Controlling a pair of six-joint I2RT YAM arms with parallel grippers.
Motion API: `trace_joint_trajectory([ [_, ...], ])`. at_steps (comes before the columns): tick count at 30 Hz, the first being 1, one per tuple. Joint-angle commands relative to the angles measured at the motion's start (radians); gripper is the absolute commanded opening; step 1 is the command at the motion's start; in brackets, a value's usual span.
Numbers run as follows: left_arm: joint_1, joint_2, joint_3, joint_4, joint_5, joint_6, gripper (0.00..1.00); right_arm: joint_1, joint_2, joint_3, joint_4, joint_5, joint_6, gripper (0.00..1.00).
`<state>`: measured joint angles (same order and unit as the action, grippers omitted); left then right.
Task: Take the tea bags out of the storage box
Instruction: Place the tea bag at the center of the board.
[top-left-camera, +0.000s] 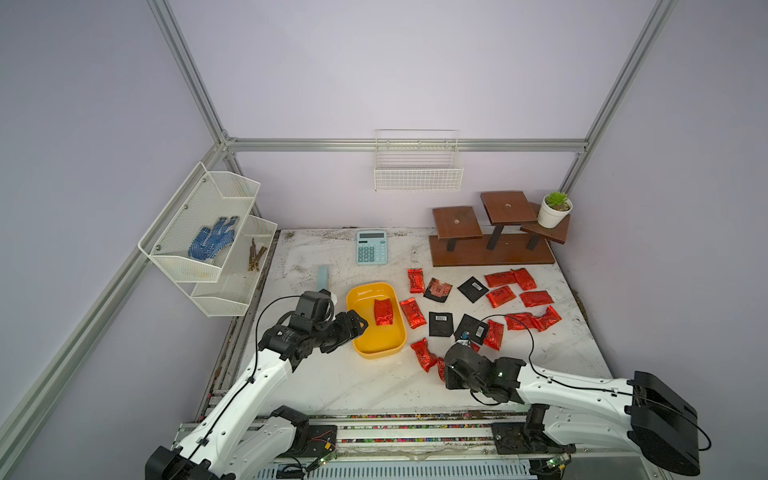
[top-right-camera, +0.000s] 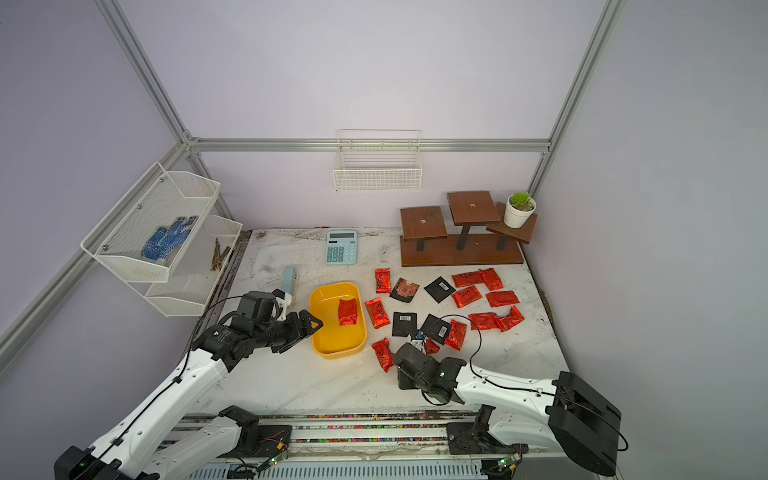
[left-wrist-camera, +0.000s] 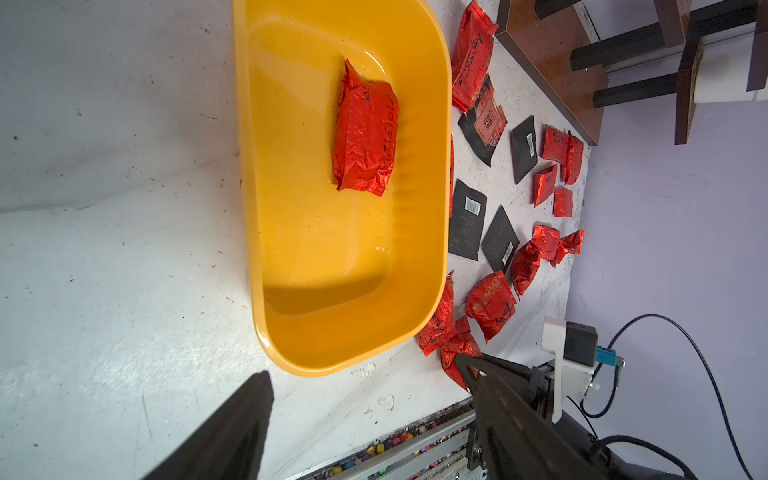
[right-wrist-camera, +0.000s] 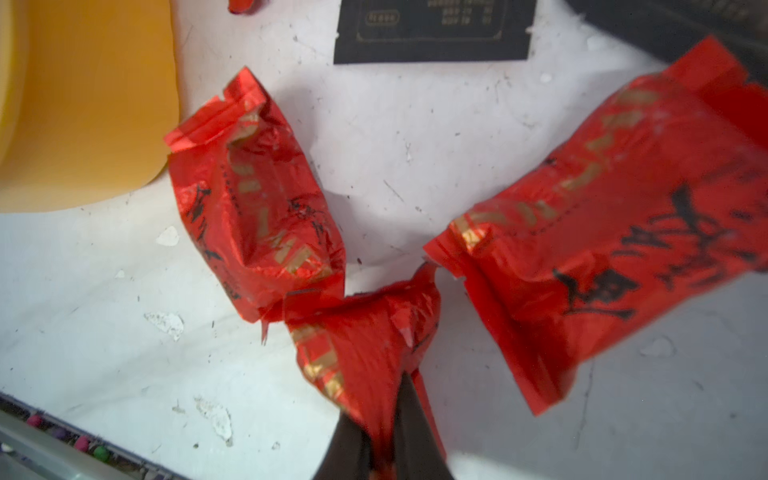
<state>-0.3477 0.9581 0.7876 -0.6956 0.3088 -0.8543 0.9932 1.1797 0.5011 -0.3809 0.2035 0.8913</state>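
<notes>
In a top view we find the table bare along its front edge; one red bag lies in the box, left gripper spread beside it. Left wrist: four black bags outside. Right wrist: right gripper pinching one of three red bags.

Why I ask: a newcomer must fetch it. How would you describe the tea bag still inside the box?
Start at the yellow box on the table, nearer than the calculator. One red foil bag lies in its far half. It alone sits inside the box; all other bags are outside.
</notes>
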Motion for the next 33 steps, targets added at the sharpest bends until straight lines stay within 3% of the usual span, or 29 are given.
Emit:
trace_joint_trajectory([
  [1, -0.004, 0.002, 0.008, 0.044, -0.008, -0.006, 0.80, 0.003, 0.081, 0.018, -0.007, 0.055, 0.008, 0.13],
  [5, -0.003, 0.014, -0.001, 0.054, -0.004, -0.003, 0.80, 0.004, 0.144, 0.031, 0.051, 0.024, 0.003, 0.20],
  [14, -0.004, 0.028, -0.023, 0.078, 0.003, 0.000, 0.80, 0.004, 0.170, 0.016, 0.109, -0.015, 0.007, 0.49],
  [25, -0.006, 0.106, 0.070, 0.037, -0.022, 0.057, 0.80, 0.004, -0.064, 0.112, -0.076, 0.013, -0.036, 0.71],
  [33, -0.043, 0.310, 0.202, 0.010, -0.068, 0.132, 0.77, 0.003, -0.216, 0.205, -0.155, 0.084, -0.083, 0.73],
])
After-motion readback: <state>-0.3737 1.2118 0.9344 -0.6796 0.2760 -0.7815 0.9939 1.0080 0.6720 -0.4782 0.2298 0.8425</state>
